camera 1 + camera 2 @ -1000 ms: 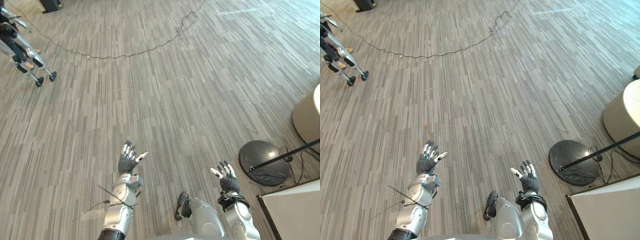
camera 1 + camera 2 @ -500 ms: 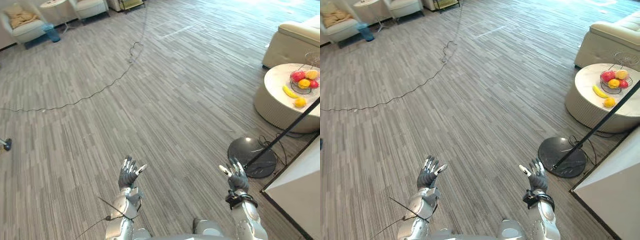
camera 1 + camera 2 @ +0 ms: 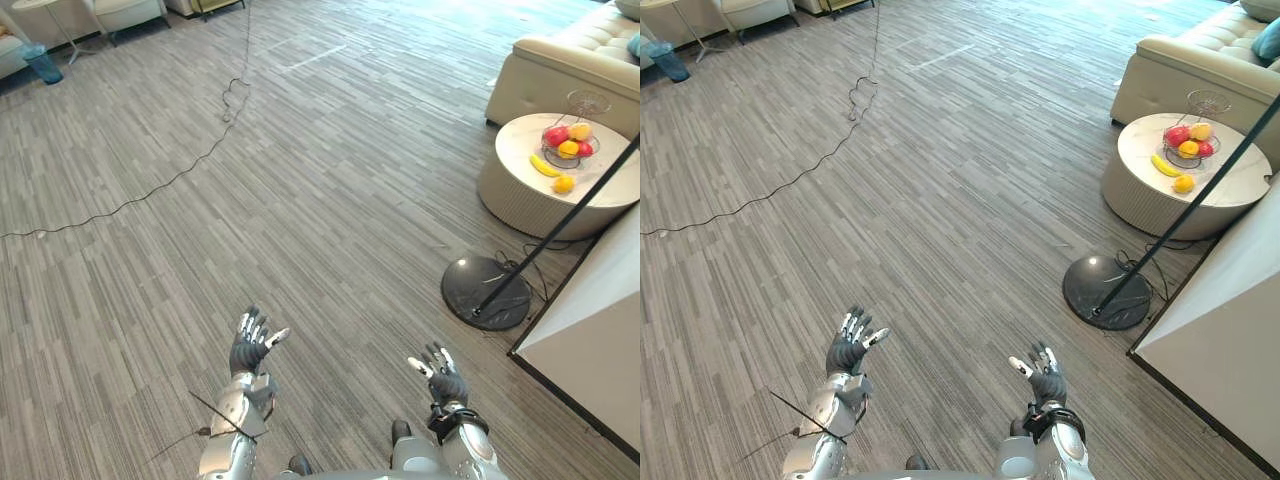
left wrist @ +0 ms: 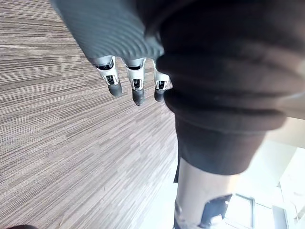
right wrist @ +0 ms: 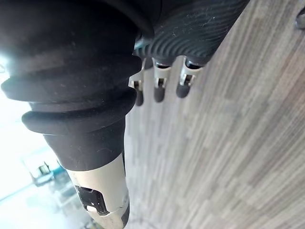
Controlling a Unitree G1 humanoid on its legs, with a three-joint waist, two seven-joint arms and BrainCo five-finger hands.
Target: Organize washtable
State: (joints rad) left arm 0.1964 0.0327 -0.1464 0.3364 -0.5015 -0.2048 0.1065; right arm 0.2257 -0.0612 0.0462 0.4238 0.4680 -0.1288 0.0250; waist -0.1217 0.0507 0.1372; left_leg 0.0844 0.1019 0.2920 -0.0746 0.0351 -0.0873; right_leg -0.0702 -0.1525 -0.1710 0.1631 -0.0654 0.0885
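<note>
My left hand (image 3: pixel 250 345) is held up over the grey striped floor at the lower left, fingers spread and straight, holding nothing. My right hand (image 3: pixel 441 375) is raised at the lower right, fingers likewise spread and empty. In the left wrist view the fingers (image 4: pixel 136 88) hang straight over bare floor; the right wrist view shows the same of its fingers (image 5: pixel 157 86). No washtable or wash items are in sight.
A white panel (image 3: pixel 600 340) slants in at the right edge. A black round stand base (image 3: pixel 487 293) with a slanting pole sits beside it. Further right stands a round low table (image 3: pixel 545 180) with a fruit basket (image 3: pixel 568 140), and a cream sofa (image 3: pixel 560 70). A cable (image 3: pixel 170 175) trails across the floor.
The whole view has swung to the right: the round table, sofa and white panel have come further in. Both hands stay raised and open, now slightly lower in the picture.
</note>
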